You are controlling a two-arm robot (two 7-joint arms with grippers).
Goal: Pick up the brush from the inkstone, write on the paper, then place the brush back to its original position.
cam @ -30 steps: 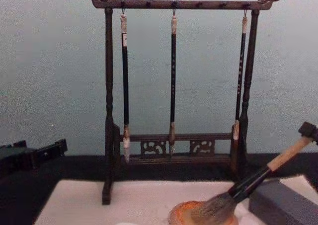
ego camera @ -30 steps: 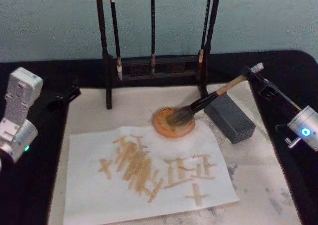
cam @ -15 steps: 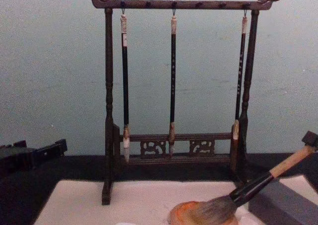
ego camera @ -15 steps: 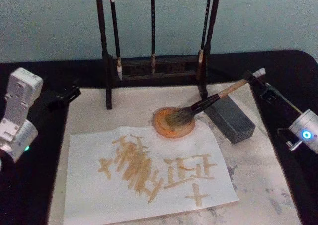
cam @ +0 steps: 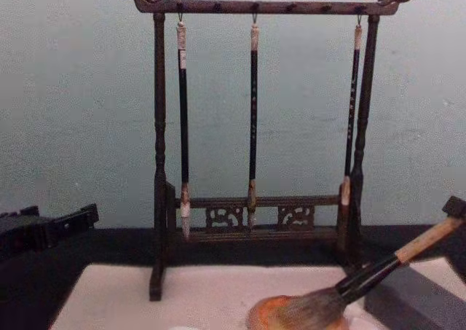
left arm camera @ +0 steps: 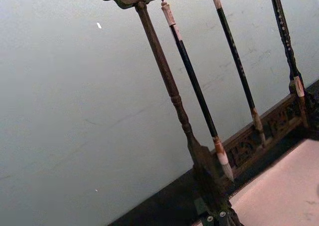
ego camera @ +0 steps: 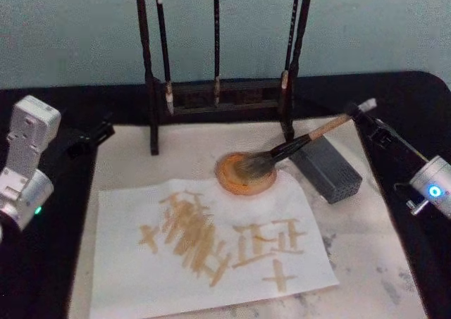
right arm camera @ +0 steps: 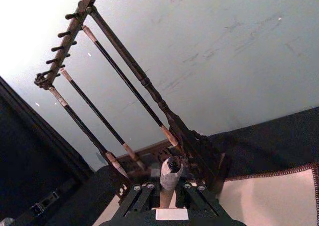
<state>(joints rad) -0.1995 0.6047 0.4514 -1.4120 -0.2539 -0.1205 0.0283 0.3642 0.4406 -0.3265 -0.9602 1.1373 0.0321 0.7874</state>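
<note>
Nearest us lay the paper (ego camera: 211,252), already lettered. Beyond it our right gripper (ego camera: 361,110) clenched the brush (ego camera: 296,144) by its handle end, bristles resting in the inkstone (ego camera: 245,174), apparently returning it; our left gripper (ego camera: 90,137) idled aside, fingers wide open.

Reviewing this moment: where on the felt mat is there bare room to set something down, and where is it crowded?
Bare mat lies right of the paper, in front of the grey block; a smaller patch sits between the brush stand and the paper's far-left corner. It is crowded around the inkstone, where the brush, held by the right gripper, rests its bristles. The left gripper idles at the mat's left edge.
</note>
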